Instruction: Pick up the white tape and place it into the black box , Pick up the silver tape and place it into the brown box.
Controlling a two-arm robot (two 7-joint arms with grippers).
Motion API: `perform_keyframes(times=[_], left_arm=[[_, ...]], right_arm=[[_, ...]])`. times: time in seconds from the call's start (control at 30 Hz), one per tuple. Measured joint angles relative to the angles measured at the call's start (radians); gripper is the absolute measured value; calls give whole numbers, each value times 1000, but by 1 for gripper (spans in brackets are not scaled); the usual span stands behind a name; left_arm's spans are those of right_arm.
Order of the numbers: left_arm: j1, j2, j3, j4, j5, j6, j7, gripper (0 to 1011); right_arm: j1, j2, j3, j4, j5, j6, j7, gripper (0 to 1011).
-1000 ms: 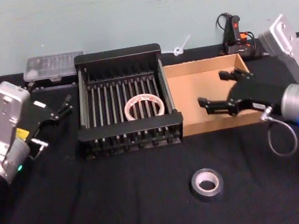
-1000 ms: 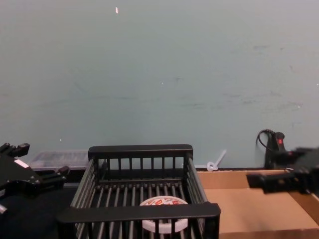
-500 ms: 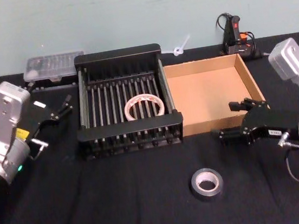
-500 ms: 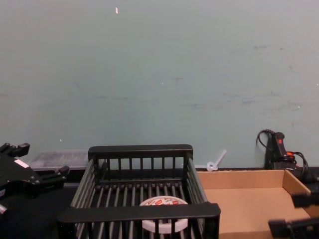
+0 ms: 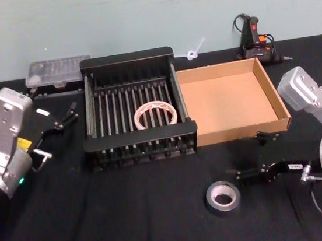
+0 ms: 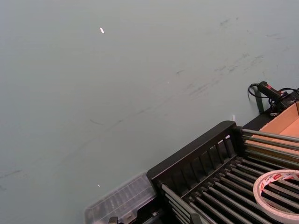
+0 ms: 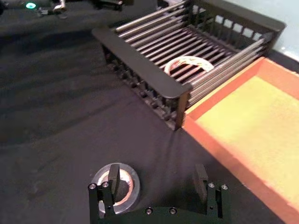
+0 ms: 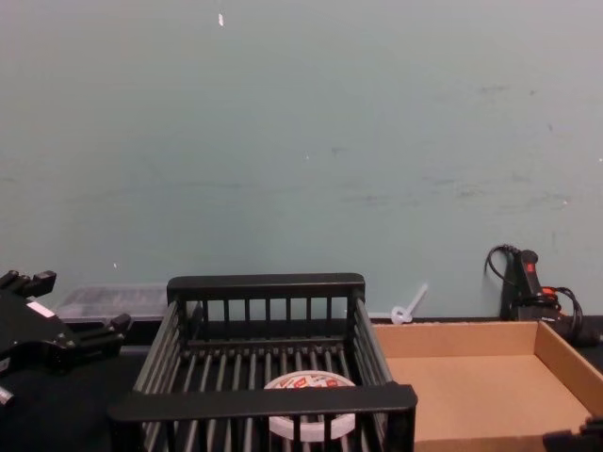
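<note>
The white tape (image 5: 155,114) lies flat inside the black box (image 5: 139,137), also seen from the chest view as the white tape (image 8: 306,389) behind the front rim of the black box (image 8: 264,399). The silver tape (image 5: 222,197) rests on the black table in front of the brown box (image 5: 233,132). My right gripper (image 5: 252,157) is open, low over the table just right of the silver tape. In the right wrist view the silver tape (image 7: 117,184) sits behind one fingertip of that gripper (image 7: 156,181). My left gripper (image 5: 62,117) is open, parked left of the black box.
A clear plastic case (image 5: 58,70) lies at the back left by the wall. A black tool with cables (image 5: 253,35) and a white plastic piece (image 5: 195,50) lie behind the brown box. Black cloth covers the table's front.
My right gripper has moved from over the brown box toward the front and slightly down, still above the table beside the silver tape. The left arm and both tapes have stayed put.
</note>
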Motion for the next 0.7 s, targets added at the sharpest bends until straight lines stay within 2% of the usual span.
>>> perform_keyframes(times=[0.7], left_arm=[[0,0,0,0,0,0,0,1001]], right_arm=[[78,17,-111,48,-1,43,37,1000]])
